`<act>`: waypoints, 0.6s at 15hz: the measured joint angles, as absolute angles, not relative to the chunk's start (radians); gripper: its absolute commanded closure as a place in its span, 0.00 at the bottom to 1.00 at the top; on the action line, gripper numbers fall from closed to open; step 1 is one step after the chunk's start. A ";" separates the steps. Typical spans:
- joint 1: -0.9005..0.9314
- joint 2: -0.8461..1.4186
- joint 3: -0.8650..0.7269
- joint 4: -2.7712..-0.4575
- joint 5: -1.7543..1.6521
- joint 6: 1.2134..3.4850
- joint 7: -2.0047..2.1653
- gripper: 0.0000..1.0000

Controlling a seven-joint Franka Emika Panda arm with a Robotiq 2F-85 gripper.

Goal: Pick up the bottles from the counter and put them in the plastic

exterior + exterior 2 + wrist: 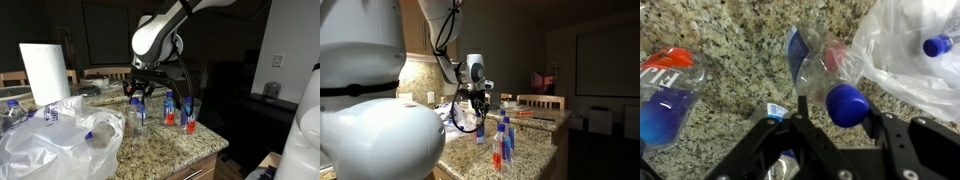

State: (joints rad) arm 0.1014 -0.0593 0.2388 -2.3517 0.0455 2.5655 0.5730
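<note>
While gripper (830, 132) closes above blue-capped bottle (827, 68) — neighbouring bottle (667, 95), label "FI…", blurred.

dim room, speckled granite counter (165, 150), wooden chairs (545, 101) behind, white wall outlet (277, 60)

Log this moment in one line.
gripper: open above clear bottle | Fiji bottles: four standing on counter | bag: bottle cap showing inside

1. The tabletop (170, 150) is showing speckled tan, brown and black granite.
2. The bottles (187, 112) are showing clear bodies, blue caps and red-and-blue labels.
3. The plastic bag (55, 140) is looking translucent white.
4. The fingers (890, 140) are showing black.
</note>
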 measured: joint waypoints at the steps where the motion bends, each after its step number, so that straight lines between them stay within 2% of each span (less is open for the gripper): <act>1: 0.105 -0.056 0.236 -2.346 0.046 2.563 0.573 0.80; 3: 0.110 -0.057 0.233 -2.337 0.039 2.555 0.573 0.91; 9: 0.111 -0.065 0.232 -2.330 0.022 2.511 0.573 0.91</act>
State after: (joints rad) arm 0.1113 -0.0648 0.2318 -2.3303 0.0218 2.5108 0.5732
